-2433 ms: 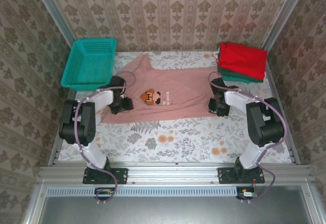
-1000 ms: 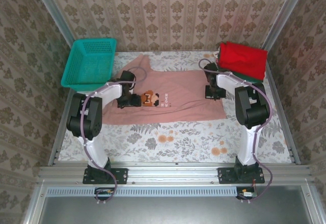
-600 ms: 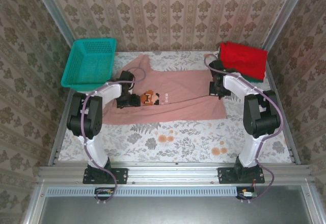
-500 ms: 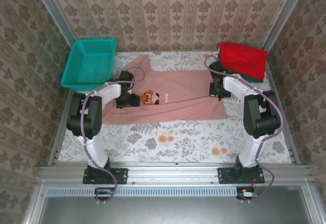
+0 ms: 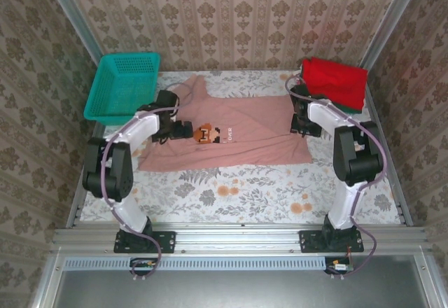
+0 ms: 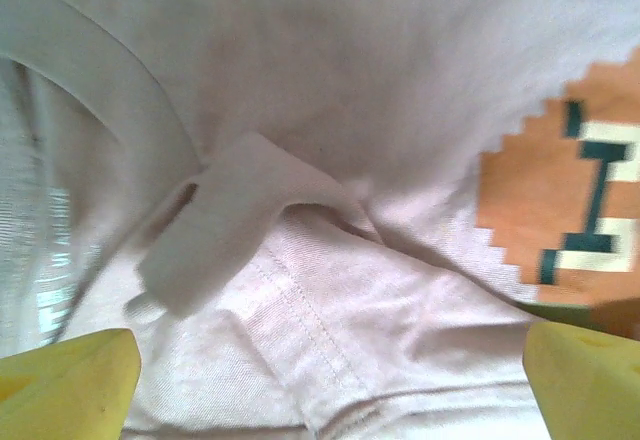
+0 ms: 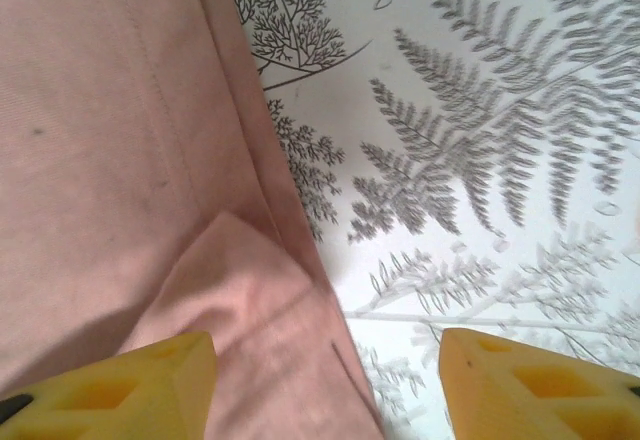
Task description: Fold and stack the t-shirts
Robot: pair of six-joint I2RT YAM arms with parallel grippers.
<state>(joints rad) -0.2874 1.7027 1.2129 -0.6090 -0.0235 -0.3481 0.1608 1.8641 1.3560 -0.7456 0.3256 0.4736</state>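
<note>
- Teal basket (image 5: 122, 84), far left corner. It stands near the far sleeve of the spread tee. A wide swing of the left arm risks knocking it or pushing the sleeve against it.
- Left gripper (image 5: 183, 129). Its yellow fingers (image 6: 65, 375) stand wide apart and hold nothing, low over the collar end of the cloth. A small turned-up flap (image 6: 225, 215) lies beside the collar band. If the jaws close here they may catch only that flap or a single layer, and the fold then comes out skewed.
- Dusty-pink t-shirt (image 5: 245, 122). It lies spread sideways across the middle of the table, collar to the left and hem to the right, with its pixel print (image 5: 212, 134) face up. Creases run through the body, and folding over them would likely set a lumpy, uneven packet.
- Right gripper (image 5: 304, 127). Its fingers (image 7: 120, 385) are parted and clamp nothing, hovering over the hem edge where a corner (image 7: 235, 280) is doubled over beside the fern-patterned table surface (image 7: 480, 160). A grasp that lands too far outward may miss the hem entirely. The doubled corner may also be trapped inside the fold.
- Folded red t-shirt (image 5: 336, 80), far right corner. The right arm passes just beside it, so a careless lift could shove the stack askew.
</note>
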